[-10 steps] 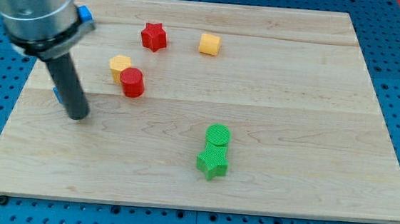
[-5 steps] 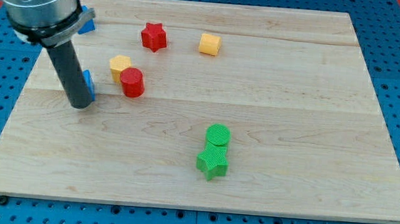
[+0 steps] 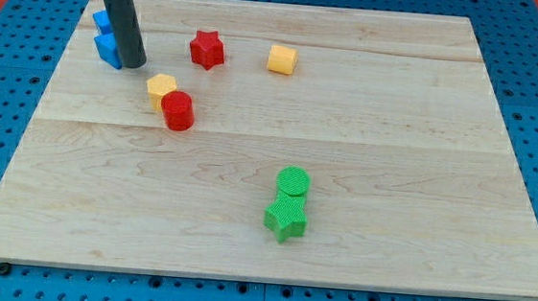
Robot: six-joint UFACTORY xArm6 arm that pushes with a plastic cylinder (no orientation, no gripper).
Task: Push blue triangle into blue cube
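Two blue blocks sit together at the board's top left. The upper one (image 3: 101, 20) and the lower one (image 3: 109, 48) touch each other; the rod hides part of both, so I cannot tell which is the triangle and which the cube. My tip (image 3: 132, 64) rests on the board right against the lower blue block's right side.
A red star (image 3: 206, 48) and a yellow cube (image 3: 281, 59) lie near the top. A yellow hexagonal block (image 3: 161, 88) touches a red cylinder (image 3: 178, 110) just below my tip. A green cylinder (image 3: 293, 182) and a green star (image 3: 286, 217) sit at the bottom middle.
My tip has moved up the view's left side, pushing one blue block up until it touches the other blue block at the top left corner.
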